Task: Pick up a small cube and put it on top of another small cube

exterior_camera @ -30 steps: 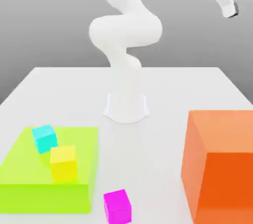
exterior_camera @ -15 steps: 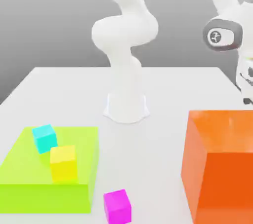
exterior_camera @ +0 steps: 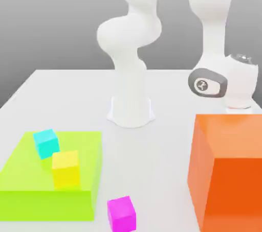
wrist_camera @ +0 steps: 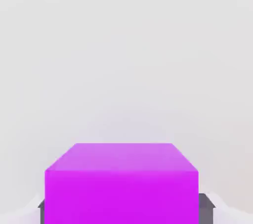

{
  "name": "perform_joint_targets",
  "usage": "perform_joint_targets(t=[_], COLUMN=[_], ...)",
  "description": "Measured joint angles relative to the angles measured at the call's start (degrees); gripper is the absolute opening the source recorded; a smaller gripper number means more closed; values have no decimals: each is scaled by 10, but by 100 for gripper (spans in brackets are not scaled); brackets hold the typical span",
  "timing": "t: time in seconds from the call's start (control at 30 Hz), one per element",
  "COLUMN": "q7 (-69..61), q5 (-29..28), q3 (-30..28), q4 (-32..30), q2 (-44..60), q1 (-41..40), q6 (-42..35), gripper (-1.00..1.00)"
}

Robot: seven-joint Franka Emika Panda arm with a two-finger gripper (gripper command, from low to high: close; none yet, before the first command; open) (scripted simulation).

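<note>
Closed on held cube: claw, one pad to each side face, seemingly square. In the exterior view, behind box, toward bench's edge on the exterior view's right. Step in hand, as judged: secure grip, then lift. Confirm firm hold before raising. Lift straight up, without twist, to keep faces flush with pads. Clear box top fully, cube's underside included, before any sideways travel. Possible fault: clipping box edge, cube turned in grip.

Candidate bases: magenta cube, on bench near slab's front corner; yellow cube, near slab's front edge; cyan cube, nearer slab's back edge. Intended base: cannot tell.
</note>
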Motion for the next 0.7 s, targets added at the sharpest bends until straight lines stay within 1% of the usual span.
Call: perform_joint_targets(t=[0.03, 0.1, 0.2, 0.3, 0.4, 0.47, 0.53, 0.6, 0.7], q7=[2, -7, -43, -82, -121, -154, -185, -216, -254], q5=[-3, 9, 56, 108, 118, 111, 99, 84, 70], q3=[-5, 11, 43, 58, 73, 47, 21, 10, -31], q4=[1, -3, -15, -23, 18, 57, 97, 140, 173], q2=[5, -16, -73, -133, -158, -173, -189, -206, -226], q1=[4, -9, -30, -25, 9, 37, -8, -26, -74], q6=[5, -13, -58, -106, -136, -164, -194, -226, -270], gripper=[-100, -100, -100, -100, -100, -100, -100, -100, -100])
